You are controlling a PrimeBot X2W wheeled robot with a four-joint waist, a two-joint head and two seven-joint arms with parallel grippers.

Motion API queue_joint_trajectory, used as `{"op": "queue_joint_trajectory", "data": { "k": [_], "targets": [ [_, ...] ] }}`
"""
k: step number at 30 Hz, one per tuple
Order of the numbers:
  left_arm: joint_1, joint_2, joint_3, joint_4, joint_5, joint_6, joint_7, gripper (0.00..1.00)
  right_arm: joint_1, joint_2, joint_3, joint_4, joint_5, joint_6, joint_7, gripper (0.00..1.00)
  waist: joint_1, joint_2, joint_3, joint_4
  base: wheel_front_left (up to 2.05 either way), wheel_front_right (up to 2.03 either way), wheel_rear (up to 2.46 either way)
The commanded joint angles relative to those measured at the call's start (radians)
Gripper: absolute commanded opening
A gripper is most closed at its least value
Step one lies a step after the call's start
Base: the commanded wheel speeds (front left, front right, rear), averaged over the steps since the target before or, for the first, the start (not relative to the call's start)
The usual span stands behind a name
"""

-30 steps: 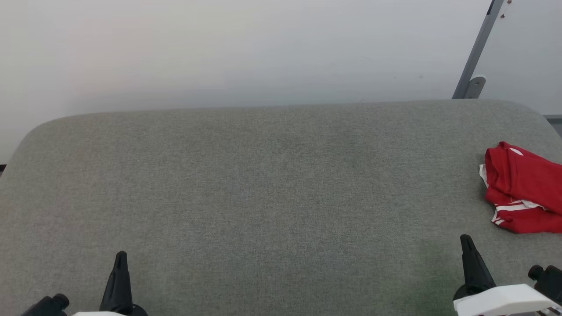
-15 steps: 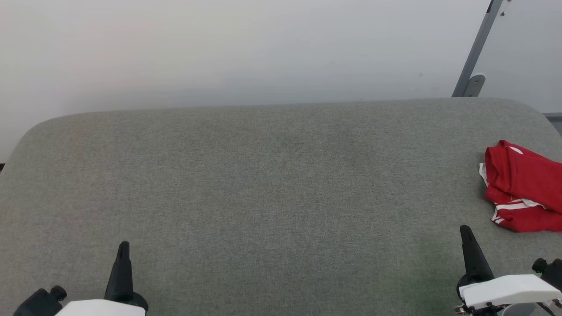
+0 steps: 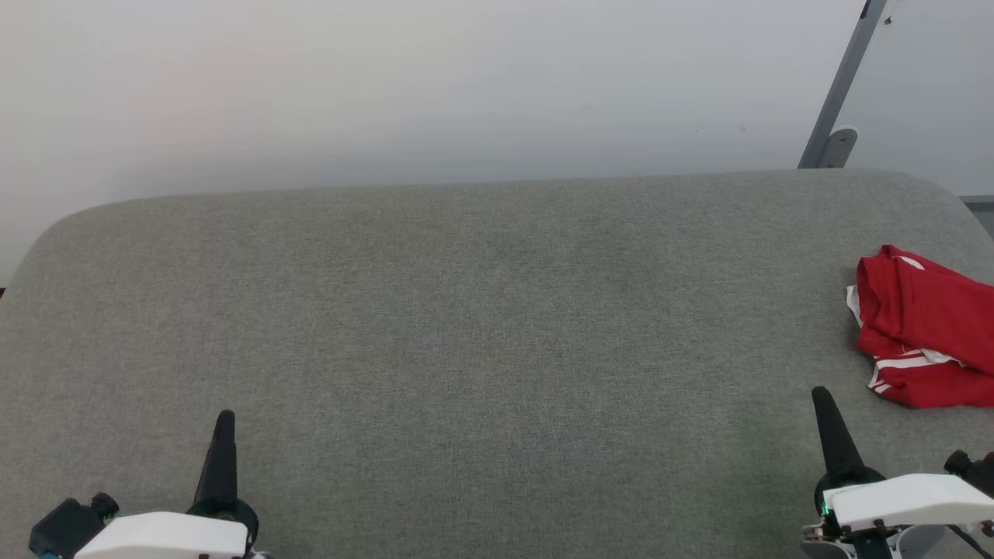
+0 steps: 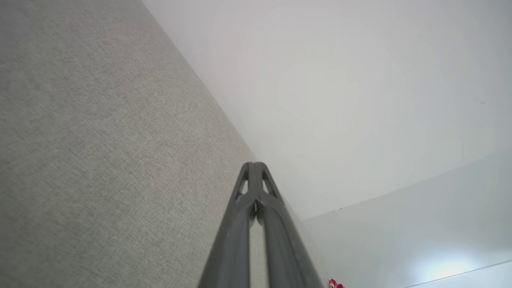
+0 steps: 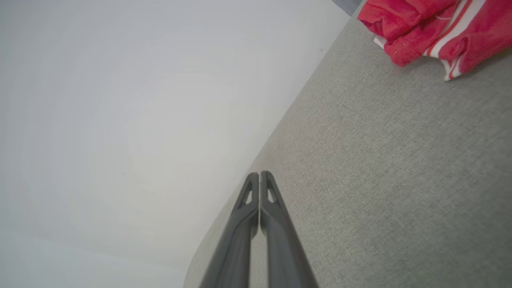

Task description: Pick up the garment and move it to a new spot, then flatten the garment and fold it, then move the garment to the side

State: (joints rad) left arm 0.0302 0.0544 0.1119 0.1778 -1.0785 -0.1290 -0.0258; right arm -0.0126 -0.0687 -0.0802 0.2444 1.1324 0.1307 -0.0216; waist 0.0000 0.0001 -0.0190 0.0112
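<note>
Crumpled red garment [image 3: 924,334] at the far right edge of the grey counter [image 3: 497,326]. Near edge: left tool [image 3: 225,421] and right tool [image 3: 821,397], both pinched fully together, holding nothing, well apart.

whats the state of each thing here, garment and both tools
garment: crumpled in a heap on the right side of the grey padded surface, not held
left tool: shut, empty
right tool: shut, empty, near the garment but apart from it
</note>
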Motion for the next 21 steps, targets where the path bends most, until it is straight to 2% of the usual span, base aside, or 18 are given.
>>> {"op": "queue_joint_trajectory", "data": {
  "k": [1, 21],
  "targets": [
    [-0.027, 0.005, 0.000, -0.004, -0.037, -0.002, 0.007, 0.00, -0.028, 0.000, -0.005, -0.007, 0.029, 0.000, 0.009, 0.00, 0.0000, -0.0001, 0.001, 0.000, 0.00, 0.00, 0.00],
    [-0.075, 0.003, -0.002, 0.023, -0.229, -0.002, 0.058, 0.00, -0.056, 0.008, -0.017, -0.004, 0.205, 0.000, 0.060, 0.00, 0.0000, -0.0001, 0.008, -0.004, 0.00, 0.00, 0.00]
  ]
}}
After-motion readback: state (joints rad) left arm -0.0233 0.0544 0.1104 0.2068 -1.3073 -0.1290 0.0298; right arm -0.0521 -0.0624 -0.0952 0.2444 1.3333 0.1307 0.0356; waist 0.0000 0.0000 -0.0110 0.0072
